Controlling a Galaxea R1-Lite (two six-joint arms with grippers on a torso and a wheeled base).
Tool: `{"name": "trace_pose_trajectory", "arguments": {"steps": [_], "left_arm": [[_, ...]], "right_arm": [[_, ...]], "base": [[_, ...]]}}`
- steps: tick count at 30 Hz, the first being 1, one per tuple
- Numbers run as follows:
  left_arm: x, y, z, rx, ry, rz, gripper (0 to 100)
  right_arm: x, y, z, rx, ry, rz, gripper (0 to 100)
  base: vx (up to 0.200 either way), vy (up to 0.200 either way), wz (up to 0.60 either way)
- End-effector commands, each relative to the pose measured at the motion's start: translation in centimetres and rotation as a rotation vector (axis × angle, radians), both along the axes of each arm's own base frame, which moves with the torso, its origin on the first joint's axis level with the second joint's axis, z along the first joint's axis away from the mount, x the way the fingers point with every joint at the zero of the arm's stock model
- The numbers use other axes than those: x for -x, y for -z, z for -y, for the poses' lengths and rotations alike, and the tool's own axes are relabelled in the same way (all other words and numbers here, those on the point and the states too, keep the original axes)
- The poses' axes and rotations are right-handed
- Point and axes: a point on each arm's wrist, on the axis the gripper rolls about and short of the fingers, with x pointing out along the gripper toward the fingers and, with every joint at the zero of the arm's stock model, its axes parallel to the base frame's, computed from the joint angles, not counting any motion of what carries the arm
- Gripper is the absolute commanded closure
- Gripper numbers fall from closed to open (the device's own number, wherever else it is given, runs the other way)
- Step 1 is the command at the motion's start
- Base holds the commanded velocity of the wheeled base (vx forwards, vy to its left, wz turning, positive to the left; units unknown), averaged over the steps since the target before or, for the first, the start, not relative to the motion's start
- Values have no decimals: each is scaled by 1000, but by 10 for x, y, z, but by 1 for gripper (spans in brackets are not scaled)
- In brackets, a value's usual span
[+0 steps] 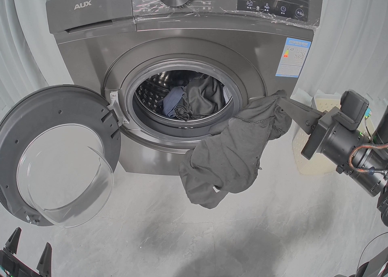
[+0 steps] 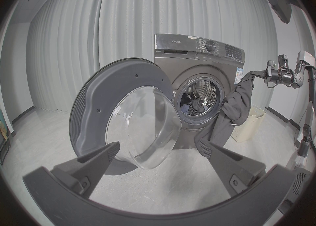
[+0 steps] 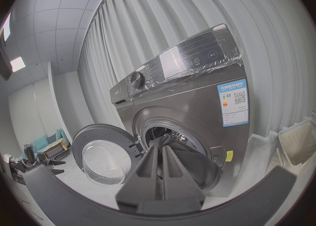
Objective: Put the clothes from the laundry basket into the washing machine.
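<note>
A grey front-loading washing machine stands with its round door swung wide to the left. Dark and blue clothes lie inside the drum. My right gripper is shut on a dark grey garment, held just right of the drum opening; the cloth hangs down in front of the machine's lower rim. In the right wrist view the closed fingers pinch that garment before the opening. My left gripper sits low at the left, open and holding nothing, below the door.
A cream laundry basket stands on the floor to the right of the machine, behind my right arm; it also appears as the basket. The grey floor lies open in front of the machine. White curtains hang behind.
</note>
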Motion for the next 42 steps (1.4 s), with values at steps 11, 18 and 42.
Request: {"name": "trace_pose_trajectory", "arguments": {"steps": [11,18,42], "left_arm": [[0,5,1,-19,26,-1,0],[8,-89,3,69,170,188,0],[-137,-86,52,1,812,-244,0]], "right_arm": [[-30,5,-51,-59,-51,-38,100],[-34,-2,-60,-83,-37,-22,100],[-64,7,-116,-160,-70,-37,100]], "base": [[0,0,0],[0,0,0],[0,0,0]]}}
